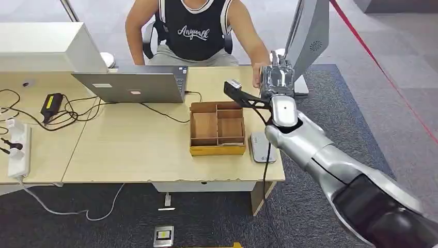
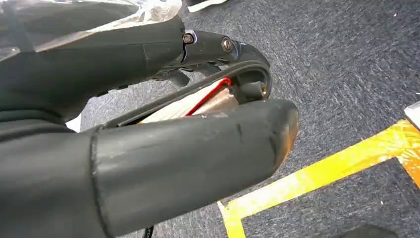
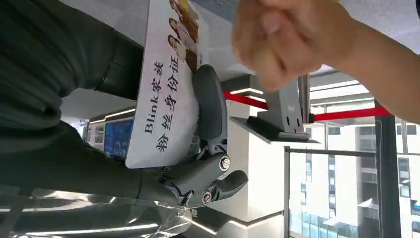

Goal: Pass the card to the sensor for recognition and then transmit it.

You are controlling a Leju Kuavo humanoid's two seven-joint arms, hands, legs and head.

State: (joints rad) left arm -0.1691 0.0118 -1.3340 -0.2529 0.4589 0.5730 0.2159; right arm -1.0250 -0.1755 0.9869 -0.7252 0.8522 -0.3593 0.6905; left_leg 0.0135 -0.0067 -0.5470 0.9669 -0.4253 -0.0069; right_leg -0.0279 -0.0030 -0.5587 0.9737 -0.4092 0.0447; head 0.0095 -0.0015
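**Card held out across the desk, a person's hand waiting beside it**

Starting at the far left of the head view, a white power strip (image 1: 17,143) lies on the wooden desk (image 1: 129,150), and a black adapter (image 1: 51,105) sits among tangled black cables just beyond it. Next comes the grey laptop (image 1: 135,86), its lid open toward the person (image 1: 199,28) seated behind the desk in a dark sleeveless top. Moving right, a wooden compartment box (image 1: 217,128) stands near the desk's middle, and just beside its right wall lies the flat grey sensor (image 1: 261,147) with a black cable from the right wrist hanging in front of it.

Now the action: the silver right arm reaches in from the lower right, and the right hand (image 1: 279,77) is up over the desk's far right corner, right next to the person's hand (image 1: 256,76). The right wrist view gives the close look: the fingers (image 3: 210,106) are clamped on a white card (image 3: 166,89) printed with "Blink" and Chinese characters, a row of small portraits at one end. The person's hand there (image 3: 285,39) is blurred, hovering near the card's end but apart from it.

The left hand (image 2: 148,139) hangs over dark carpet and yellow floor tape (image 2: 317,173), fingers curled in; something pale with a red edge shows between them, but I cannot tell what.
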